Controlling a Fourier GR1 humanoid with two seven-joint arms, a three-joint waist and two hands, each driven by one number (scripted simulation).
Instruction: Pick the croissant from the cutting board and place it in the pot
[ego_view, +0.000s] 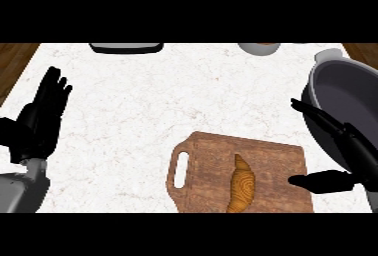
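A golden-brown croissant (241, 186) lies lengthwise on the wooden cutting board (277, 165) at the lower middle of the counter. The dark grey pot (347, 92) stands at the right edge, partly out of view. My right hand (347, 155) hovers open just right of the board and in front of the pot's near rim, fingers stretched toward the back and thumb pointing left toward the croissant without touching it. At the left side my left hand (40, 120) rests open with fingers up, holding nothing.
A dark tray-like object (127, 47) sits at the back edge left of centre, and a pale bowl (258, 48) at the back right. Wooden floor shows beyond the white marble counter (148, 110) at both back corners.
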